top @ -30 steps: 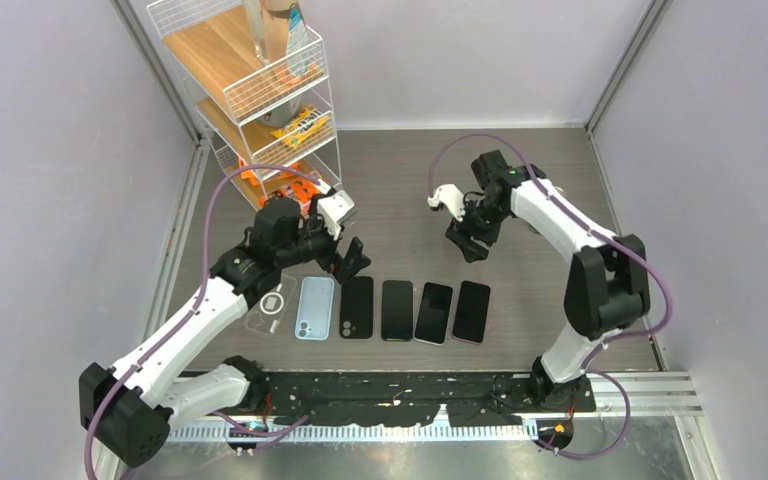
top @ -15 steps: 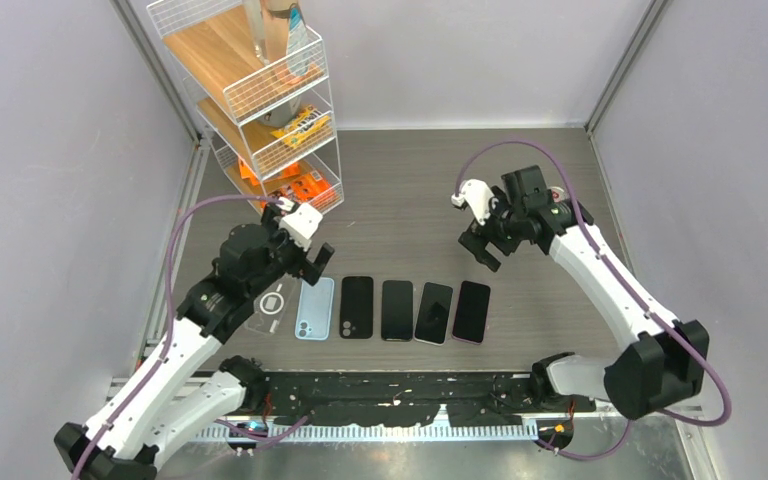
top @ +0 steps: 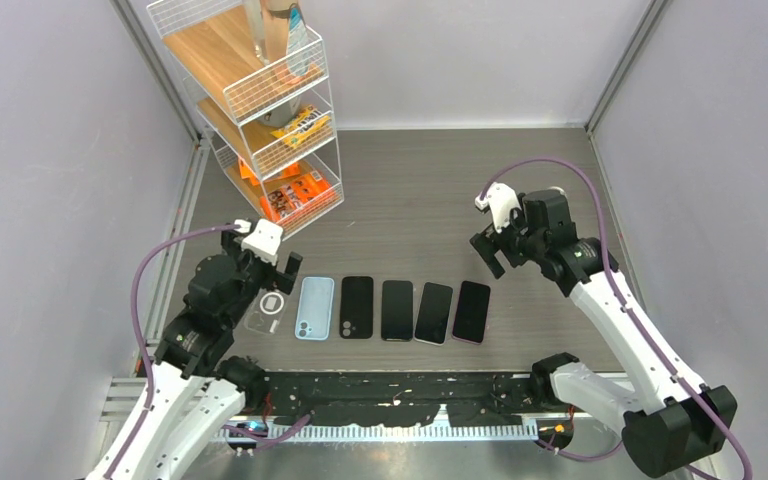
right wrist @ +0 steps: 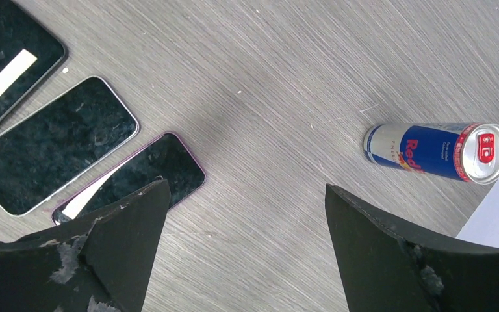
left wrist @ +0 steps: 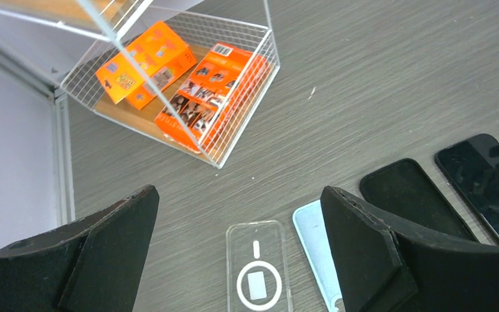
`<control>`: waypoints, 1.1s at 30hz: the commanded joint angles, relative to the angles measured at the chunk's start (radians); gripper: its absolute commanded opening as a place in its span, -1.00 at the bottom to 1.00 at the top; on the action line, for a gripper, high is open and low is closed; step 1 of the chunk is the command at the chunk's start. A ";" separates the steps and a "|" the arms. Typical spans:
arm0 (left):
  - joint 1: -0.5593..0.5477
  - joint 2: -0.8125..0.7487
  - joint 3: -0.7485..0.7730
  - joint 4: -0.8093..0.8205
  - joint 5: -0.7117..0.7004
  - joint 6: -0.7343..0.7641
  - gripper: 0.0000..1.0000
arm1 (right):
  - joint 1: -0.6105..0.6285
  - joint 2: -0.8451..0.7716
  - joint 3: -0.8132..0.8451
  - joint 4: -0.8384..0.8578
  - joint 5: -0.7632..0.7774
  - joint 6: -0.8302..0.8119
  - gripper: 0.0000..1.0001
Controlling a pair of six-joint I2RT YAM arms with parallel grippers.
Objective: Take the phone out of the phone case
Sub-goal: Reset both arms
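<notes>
Both arms hang over the table (top: 410, 180) w/ jaws wide, holding nothing: left gripper (left wrist: 237, 192) above the clear case (left wrist: 257, 273), right gripper (right wrist: 247, 187) by the row's right end. Case lies empty, just left of the blue phone (left wrist: 315, 257), so the job looks done.

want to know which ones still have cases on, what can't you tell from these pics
- Light blue phone: cased or bare cannot be told. It is small in the top view, and in the left wrist view it is cut by the bottom edge and the left gripper's finger.
- Purple-edged phone: one end hidden behind the right gripper's finger, right wrist view.
- Clear case: lower end cut off, left wrist view.
</notes>
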 commanded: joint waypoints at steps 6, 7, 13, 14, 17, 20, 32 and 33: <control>0.116 -0.056 -0.045 0.043 -0.081 -0.110 0.99 | -0.007 -0.075 -0.106 0.177 0.024 0.089 0.91; 0.127 -0.061 -0.051 0.047 -0.089 -0.117 0.99 | -0.008 -0.086 -0.121 0.196 0.024 0.097 0.91; 0.185 -0.075 -0.079 0.079 -0.101 -0.152 0.99 | -0.011 -0.192 -0.201 0.308 0.068 0.157 0.91; 0.196 -0.074 -0.081 0.083 -0.101 -0.160 0.99 | -0.011 -0.198 -0.202 0.311 0.067 0.165 0.91; 0.223 -0.072 -0.089 0.098 -0.090 -0.173 0.99 | -0.014 -0.198 -0.194 0.287 0.039 0.187 0.91; 0.241 -0.075 -0.116 0.127 -0.091 -0.185 0.99 | -0.014 -0.181 -0.171 0.251 0.020 0.192 0.91; 0.273 -0.088 -0.195 0.195 -0.025 -0.169 0.99 | -0.016 -0.335 -0.220 0.303 0.124 0.181 0.91; 0.274 -0.089 -0.198 0.196 -0.022 -0.167 0.99 | -0.018 -0.352 -0.223 0.309 0.136 0.182 0.91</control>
